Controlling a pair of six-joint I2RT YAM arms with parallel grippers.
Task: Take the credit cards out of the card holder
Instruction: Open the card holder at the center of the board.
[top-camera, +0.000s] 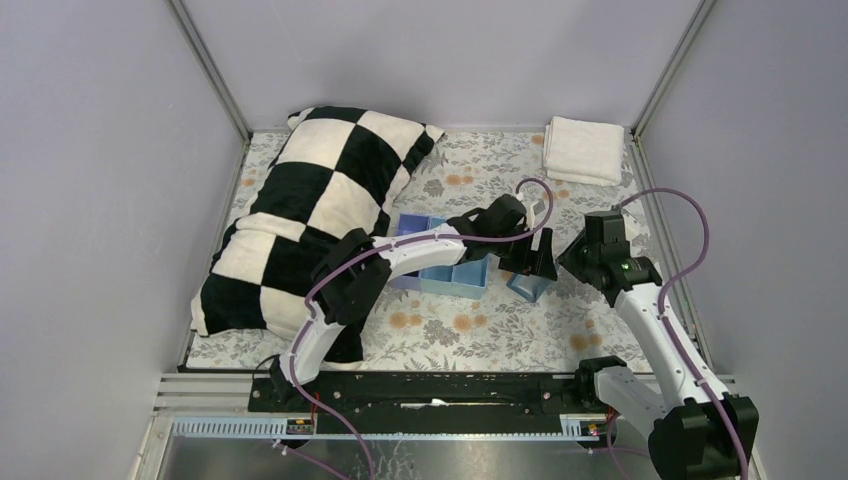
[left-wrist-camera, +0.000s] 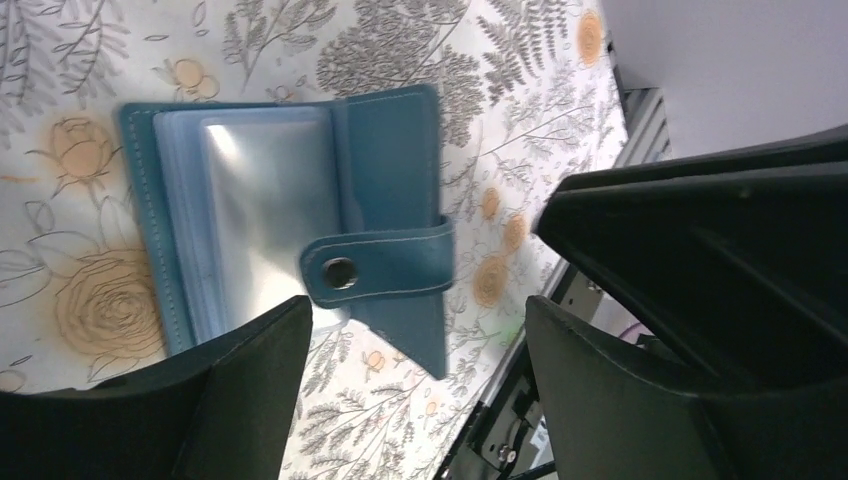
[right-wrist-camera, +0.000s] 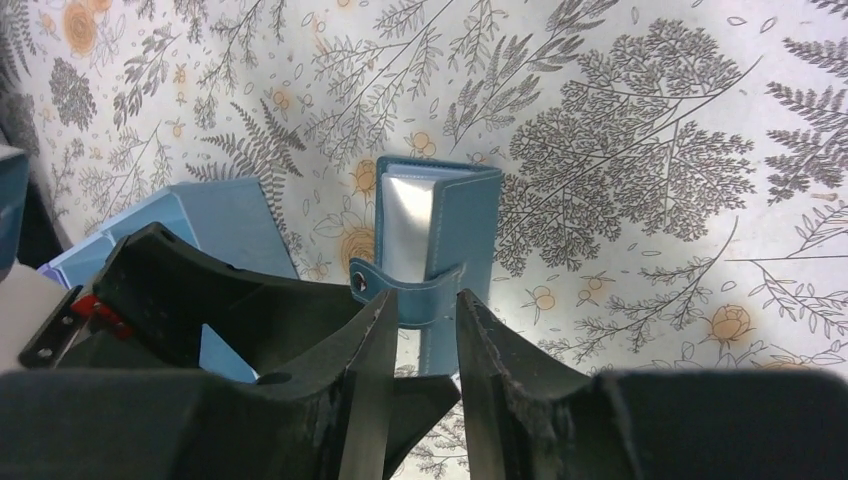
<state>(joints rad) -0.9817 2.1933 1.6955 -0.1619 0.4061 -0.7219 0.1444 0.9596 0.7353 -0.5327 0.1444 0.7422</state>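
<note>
Grey walls enclose a counter (top-camera: 480, 325) covered by a floral-print cloth.

**Card holder.** The card holder (left-wrist-camera: 385, 150) lies flat on the cloth just beside the right end of the tray (top-camera: 455, 280), without visibly touching it. It is folded open. Its clear plastic sleeves (left-wrist-camera: 265, 200) face up, and glare on them hides their contents. The closing strap (left-wrist-camera: 385, 268), with its metal snap, lies loose across the sleeves.

**Left tool.** The left arm reaches across the tray. The left tool (left-wrist-camera: 418, 310) hangs above the card holder, on the right side of the tray. Its fingers (left-wrist-camera: 250, 390) are spread wide and grip nothing.

**Right tool.** The right tool (right-wrist-camera: 418, 320) is farther to the right of the tray and points toward the card holder from that side. Its fingers (right-wrist-camera: 480, 350) stand close together with a narrow gap between them, and nothing is in the gap. In the right wrist view the strap shows just beyond the fingertips; contact cannot be confirmed.

**Surroundings.** A black-and-white checkered pillow (top-camera: 320, 200) lies to the left of the tray, near its left end. A folded white towel (top-camera: 583, 148) lies behind and to the right of the tray, well apart from it, in the far corner.
</note>
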